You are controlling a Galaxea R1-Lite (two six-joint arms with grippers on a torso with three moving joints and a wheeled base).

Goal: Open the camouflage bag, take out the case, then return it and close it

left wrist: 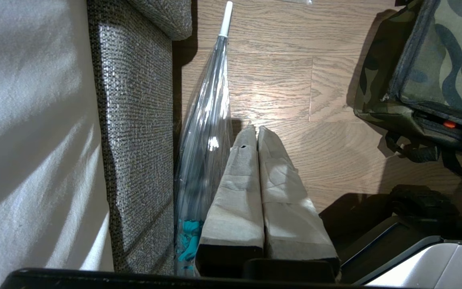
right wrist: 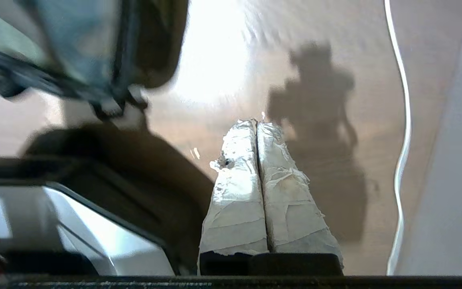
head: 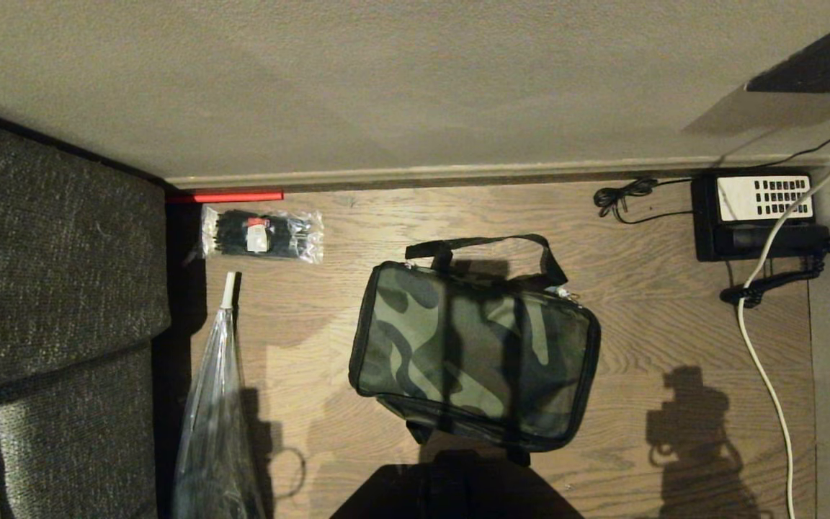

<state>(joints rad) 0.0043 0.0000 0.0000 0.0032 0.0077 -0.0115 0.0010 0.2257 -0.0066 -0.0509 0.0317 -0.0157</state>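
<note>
The camouflage bag (head: 474, 357) lies closed on the wooden floor, its black strap handles toward the wall. Part of it also shows in the left wrist view, the camouflage bag (left wrist: 435, 68), and blurred in the right wrist view, the bag (right wrist: 74, 48). The case is hidden. Neither arm shows in the head view. My left gripper (left wrist: 256, 127) hangs shut and empty beside the sofa, well apart from the bag. My right gripper (right wrist: 257, 122) is shut and empty above bare floor to the bag's right.
A grey sofa (head: 47, 288) fills the left side, with a clear plastic umbrella (head: 213, 404) leaning beside it. A packet of black ties (head: 262, 234) lies near the wall. A black telephone (head: 757, 213) and a white cable (head: 768, 375) are at the right.
</note>
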